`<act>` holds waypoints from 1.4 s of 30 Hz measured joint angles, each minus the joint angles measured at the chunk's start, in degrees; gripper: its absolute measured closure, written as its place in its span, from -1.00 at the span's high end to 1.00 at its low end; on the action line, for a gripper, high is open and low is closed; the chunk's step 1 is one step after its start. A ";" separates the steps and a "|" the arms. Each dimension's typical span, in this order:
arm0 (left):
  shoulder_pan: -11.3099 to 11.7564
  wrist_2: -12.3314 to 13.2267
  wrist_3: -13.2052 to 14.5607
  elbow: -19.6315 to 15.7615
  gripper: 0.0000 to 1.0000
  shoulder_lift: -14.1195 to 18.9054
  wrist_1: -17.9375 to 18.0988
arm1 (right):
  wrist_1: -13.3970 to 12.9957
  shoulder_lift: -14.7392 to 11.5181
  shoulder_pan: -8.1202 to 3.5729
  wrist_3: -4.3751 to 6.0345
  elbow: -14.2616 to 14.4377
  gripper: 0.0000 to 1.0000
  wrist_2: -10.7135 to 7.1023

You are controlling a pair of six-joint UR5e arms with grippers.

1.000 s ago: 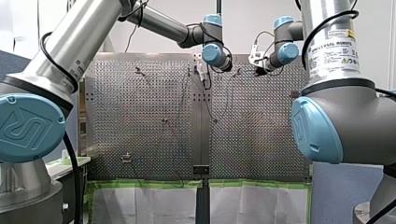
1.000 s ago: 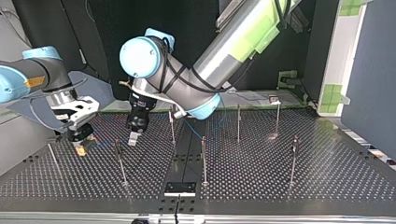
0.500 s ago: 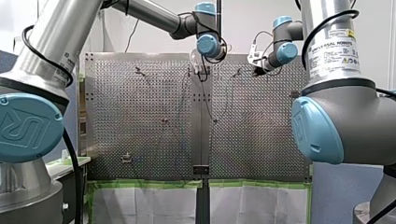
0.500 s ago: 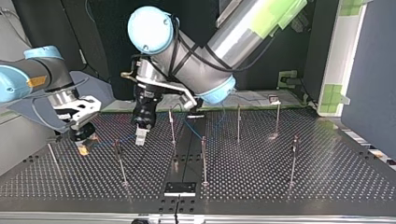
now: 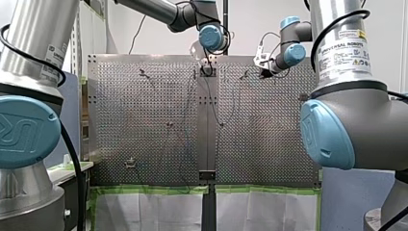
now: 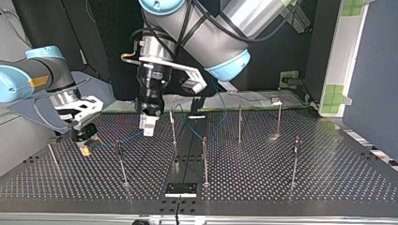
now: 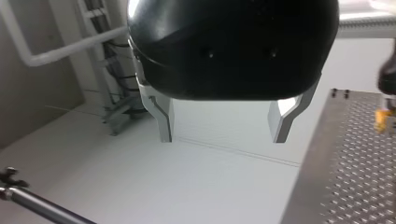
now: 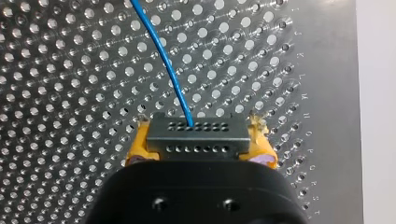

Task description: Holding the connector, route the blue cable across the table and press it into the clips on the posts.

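While pinching connector (image 8: 197,136) in right gripper (image 8: 198,148) yellow pads (image 8: 136,148), left gripper (image 7: 224,133) spread empty above, noted blue cable (image 8: 163,60) running straight ahead toward nearest post (image 6: 119,157).

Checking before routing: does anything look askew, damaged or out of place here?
Nothing stands out. The connector sits square in my right gripper, between its yellow pads, and the blue cable leaves it without kinks. My left gripper hangs open and empty above the table.
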 joint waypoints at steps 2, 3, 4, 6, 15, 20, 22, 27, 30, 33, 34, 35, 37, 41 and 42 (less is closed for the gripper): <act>-0.33 -0.98 0.02 -1.14 1.00 1.08 1.16 | 0.04 0.00 0.06 -0.03 0.00 -1.00 0.00; -0.49 -1.46 0.08 -1.64 1.00 1.39 1.65 | 0.05 -0.01 0.09 -0.05 0.00 -1.00 0.00; -0.71 -2.13 0.17 -2.35 1.00 1.47 2.34 | 0.06 0.00 0.12 -0.07 0.00 -1.00 0.00; -1.02 -3.11 0.27 -3.36 1.00 1.10 3.37 | 0.07 0.00 0.18 -0.13 0.00 -1.00 0.00; -1.91 -1.78 0.81 -8.20 1.00 -3.14 8.21 | 0.09 0.00 0.59 -0.17 0.00 -1.00 0.00; -1.01 -3.00 0.05 -11.10 1.00 -6.03 11.09 | 0.09 0.00 0.74 -0.18 0.13 -1.00 0.00; -0.29 -3.12 0.56 -12.21 1.00 -7.14 12.23 | 0.09 0.00 0.83 -0.18 0.18 -1.00 0.01; 1.77 -1.63 1.94 -14.53 1.00 -9.46 14.52 | 0.06 0.00 1.09 -0.19 0.31 -1.00 0.07; 3.25 -0.27 1.58 -16.03 1.00 -10.96 16.03 | 0.07 0.00 1.21 -0.20 0.37 -1.00 0.08; 4.84 0.23 1.17 -17.68 1.00 -12.61 17.70 | 0.04 0.00 1.30 -0.21 0.37 -1.00 0.09; 5.29 0.51 1.07 -18.39 1.00 -13.31 18.37 | 0.03 0.00 1.30 -0.21 0.37 -1.00 0.09; 5.54 0.73 0.99 -18.93 1.00 -13.85 18.92 | 0.02 0.01 1.31 -0.20 0.38 -1.00 0.09; 5.82 1.05 0.90 -20.05 1.00 -14.98 20.05 | 0.01 0.00 1.31 -0.21 0.39 -1.00 0.09; 5.62 0.63 0.60 -22.07 1.00 -16.23 22.06 | 0.00 0.00 1.33 -0.25 0.40 -1.00 0.09; 5.47 0.40 0.51 -22.54 1.00 -16.34 22.54 | 0.00 0.00 1.33 -0.25 0.40 -1.00 0.09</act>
